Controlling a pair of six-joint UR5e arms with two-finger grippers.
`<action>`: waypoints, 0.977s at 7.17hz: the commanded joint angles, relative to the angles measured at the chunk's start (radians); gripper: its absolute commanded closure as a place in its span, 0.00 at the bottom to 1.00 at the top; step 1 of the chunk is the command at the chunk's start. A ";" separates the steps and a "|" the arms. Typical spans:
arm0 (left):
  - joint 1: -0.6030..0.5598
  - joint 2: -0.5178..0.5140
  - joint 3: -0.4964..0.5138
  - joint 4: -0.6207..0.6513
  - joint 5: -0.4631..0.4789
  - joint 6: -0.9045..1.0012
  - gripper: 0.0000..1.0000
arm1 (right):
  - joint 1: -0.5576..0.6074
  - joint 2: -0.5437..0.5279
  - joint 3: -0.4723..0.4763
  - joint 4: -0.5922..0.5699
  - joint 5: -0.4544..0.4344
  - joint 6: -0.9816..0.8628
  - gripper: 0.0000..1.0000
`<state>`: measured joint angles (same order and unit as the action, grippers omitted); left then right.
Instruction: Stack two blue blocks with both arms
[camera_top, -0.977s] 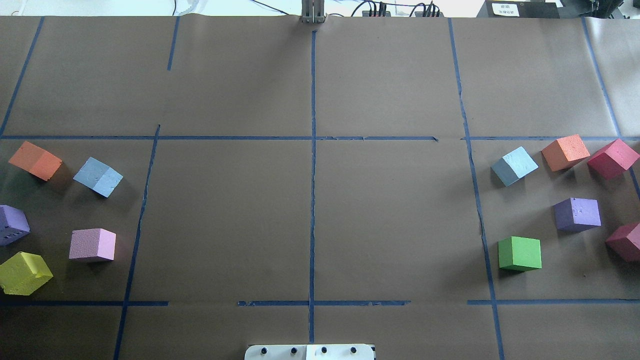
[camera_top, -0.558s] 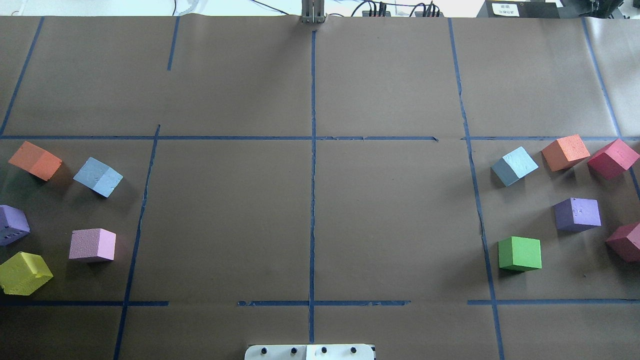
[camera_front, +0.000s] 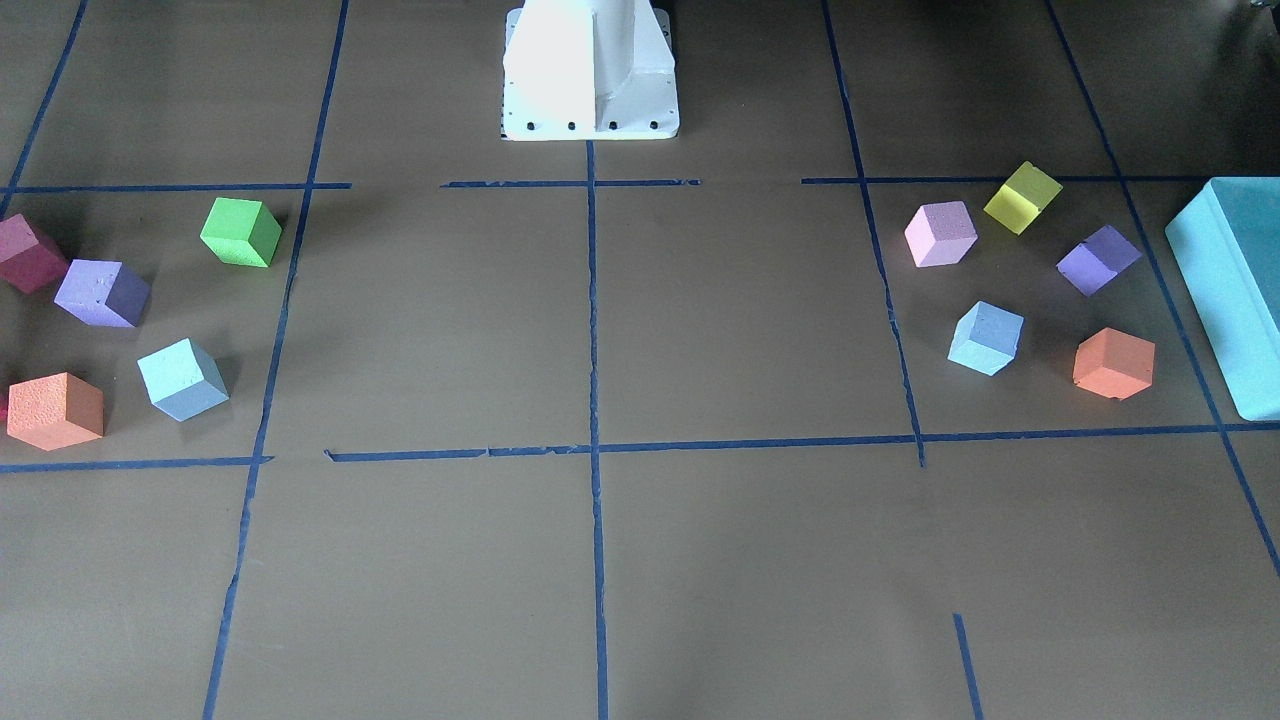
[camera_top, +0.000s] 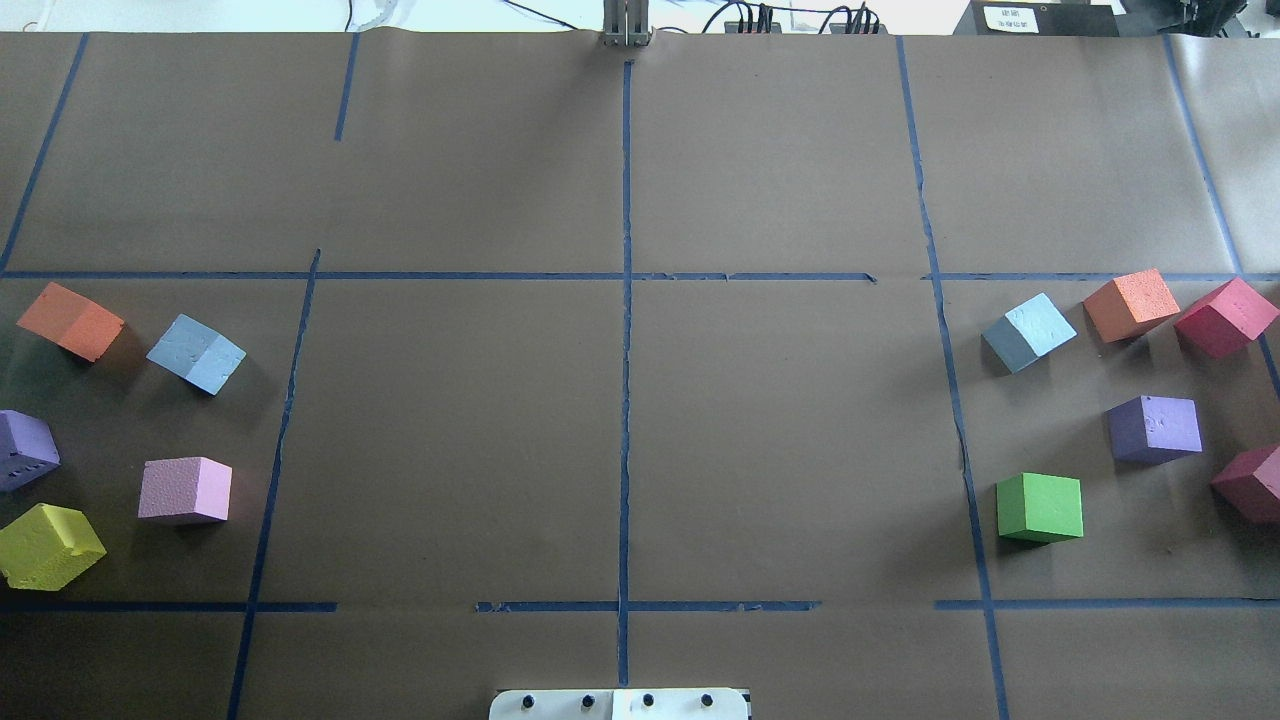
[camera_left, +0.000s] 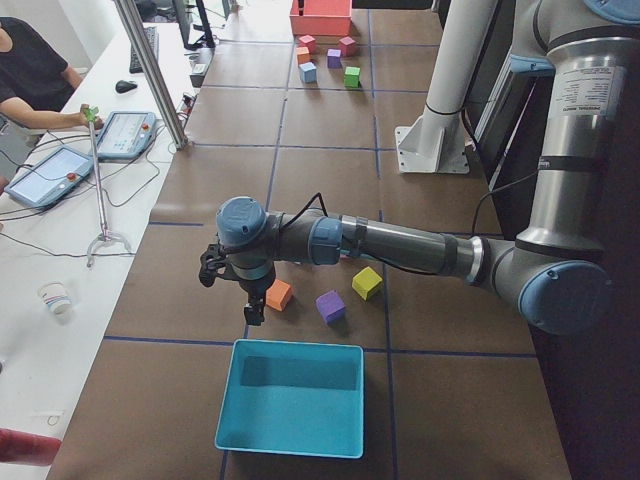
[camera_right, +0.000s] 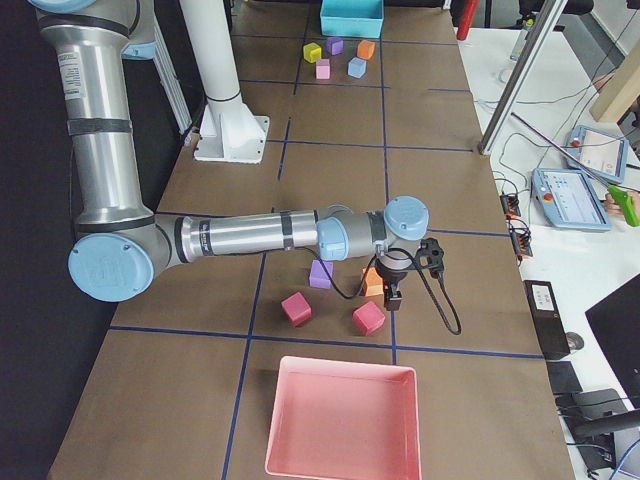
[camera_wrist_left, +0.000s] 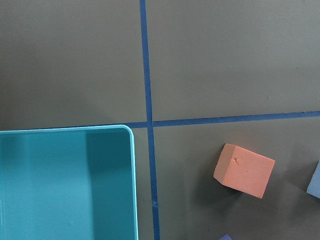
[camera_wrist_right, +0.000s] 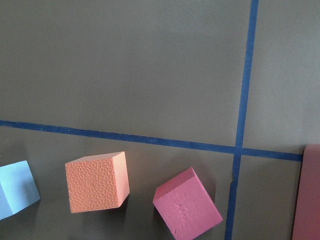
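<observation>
Two pale blue blocks lie on the brown table, far apart. One blue block is on my left side, next to an orange cube. Its corner shows at the right edge of the left wrist view. The other blue block is on my right side, and part of it shows in the right wrist view. My left gripper and right gripper hang above their cube groups. They show only in the side views, so I cannot tell their state.
A teal box stands beyond the left cube group. A pink-red tray stands beyond the right group. Orange, red, purple and green cubes surround the right blue block. Pink, yellow and purple cubes lie on the left.
</observation>
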<state>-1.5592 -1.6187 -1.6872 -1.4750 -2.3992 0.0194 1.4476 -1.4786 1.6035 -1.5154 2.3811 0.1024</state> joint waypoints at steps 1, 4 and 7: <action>0.016 0.051 -0.009 -0.085 -0.006 0.002 0.00 | -0.035 -0.020 -0.001 0.091 0.001 0.023 0.00; 0.016 0.094 -0.009 -0.205 -0.008 -0.010 0.00 | -0.226 -0.067 0.000 0.487 -0.028 0.435 0.01; 0.016 0.094 -0.009 -0.205 -0.009 -0.010 0.00 | -0.433 -0.032 0.074 0.540 -0.212 0.444 0.05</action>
<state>-1.5432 -1.5252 -1.6959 -1.6796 -2.4079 0.0103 1.0780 -1.5180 1.6494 -0.9895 2.2153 0.5393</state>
